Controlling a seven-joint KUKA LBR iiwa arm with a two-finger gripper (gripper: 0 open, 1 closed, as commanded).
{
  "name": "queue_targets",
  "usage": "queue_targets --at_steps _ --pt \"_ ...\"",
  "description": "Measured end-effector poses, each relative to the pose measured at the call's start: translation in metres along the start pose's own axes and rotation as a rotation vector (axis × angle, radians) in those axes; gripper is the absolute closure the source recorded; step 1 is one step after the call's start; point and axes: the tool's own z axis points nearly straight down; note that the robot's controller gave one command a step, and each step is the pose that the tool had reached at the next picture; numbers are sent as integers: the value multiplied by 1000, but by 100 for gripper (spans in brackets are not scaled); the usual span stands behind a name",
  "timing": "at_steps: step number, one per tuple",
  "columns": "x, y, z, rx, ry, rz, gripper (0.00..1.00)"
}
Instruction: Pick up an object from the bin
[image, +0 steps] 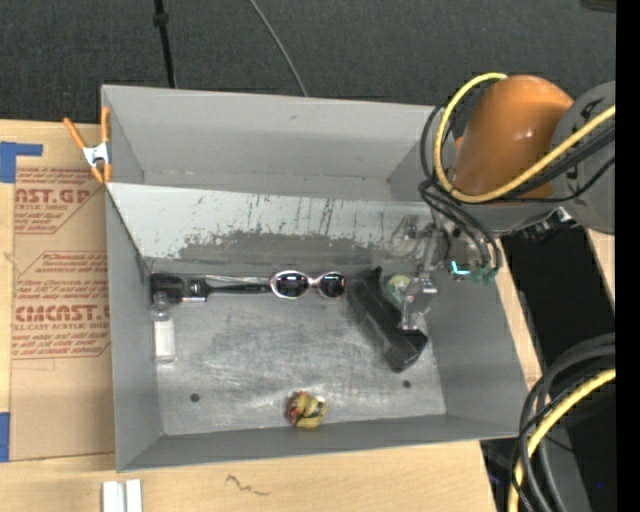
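Note:
My gripper (412, 300) hangs at the right side of the bin floor, directly over a black oblong block (385, 322) that lies slanted from upper left to lower right. Its metal fingers point down at the block's upper edge, and a small pale green thing (400, 284) shows beside them. To the left of the block lies a pair of sunglasses (308, 285) with dark round lenses.
A black-headed tool with a black shaft (195, 289) lies at the left, a small clear bottle (163, 334) below it. A yellow and red crumpled thing (306, 409) sits near the front wall. The arm's orange cover and cables hang over the bin's right rim.

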Motion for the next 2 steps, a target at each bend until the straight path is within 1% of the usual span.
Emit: queue_targets --at_steps 1,2 --pt "-2 0 -5 1 -8 -1 0" --pt "26 9 39 0 -13 55 0"
